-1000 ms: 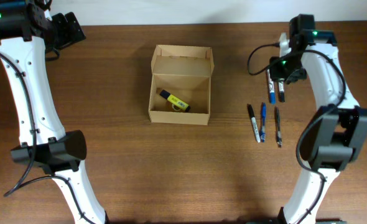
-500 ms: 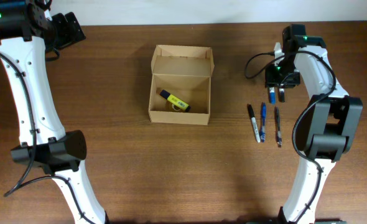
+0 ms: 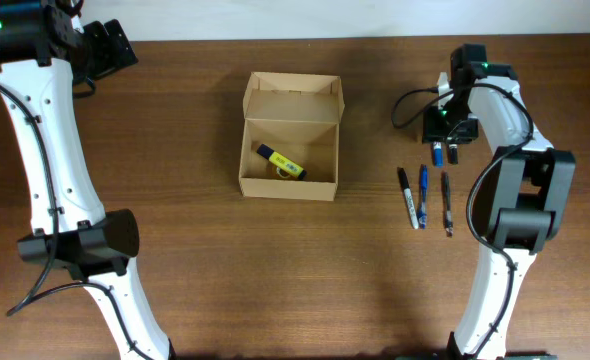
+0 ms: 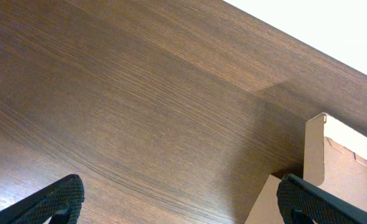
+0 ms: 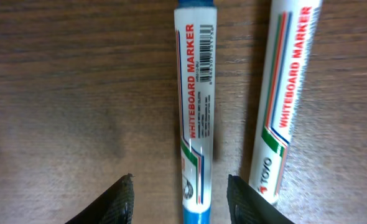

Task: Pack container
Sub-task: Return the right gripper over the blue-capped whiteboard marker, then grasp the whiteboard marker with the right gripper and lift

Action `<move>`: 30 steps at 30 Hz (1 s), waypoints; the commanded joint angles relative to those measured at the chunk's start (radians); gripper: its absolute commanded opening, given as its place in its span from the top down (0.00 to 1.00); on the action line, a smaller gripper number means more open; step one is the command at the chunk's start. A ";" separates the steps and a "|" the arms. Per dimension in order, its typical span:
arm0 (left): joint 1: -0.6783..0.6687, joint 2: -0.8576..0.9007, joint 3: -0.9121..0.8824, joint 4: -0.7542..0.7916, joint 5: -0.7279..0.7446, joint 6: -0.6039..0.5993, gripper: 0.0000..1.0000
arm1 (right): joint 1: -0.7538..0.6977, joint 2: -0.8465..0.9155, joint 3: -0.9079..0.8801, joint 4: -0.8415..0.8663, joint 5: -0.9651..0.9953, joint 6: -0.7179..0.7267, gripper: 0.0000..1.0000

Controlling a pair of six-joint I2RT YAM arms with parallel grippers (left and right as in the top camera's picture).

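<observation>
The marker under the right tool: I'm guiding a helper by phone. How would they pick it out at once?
Look right of the box, to the right tool poised over two white whiteboard markers. The marker is the one nearer the box, between the open tool's fingers. Its end is blue, while its neighbour has a black end.

counter (image 3: 175, 120): showing dark brown wood grain
container (image 3: 290, 100): showing plain tan cardboard
highlighter (image 3: 279, 161): glowing yellow, black at one end
whiteboard marker (image 5: 195, 93): showing white barrel, red lettering, red-green stripes, black barcode, blue ends
arms (image 3: 45, 130): showing white shells, black joints
</observation>
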 commanded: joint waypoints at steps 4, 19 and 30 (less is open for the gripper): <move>0.005 -0.001 0.018 -0.001 0.011 0.011 0.00 | -0.008 0.027 -0.002 0.016 0.011 0.005 0.53; 0.005 -0.001 0.018 -0.001 0.011 0.011 0.00 | -0.008 0.072 -0.002 0.008 0.032 0.005 0.74; 0.005 -0.001 0.018 -0.001 0.011 0.011 0.00 | -0.008 0.045 0.068 -0.093 -0.039 0.010 0.96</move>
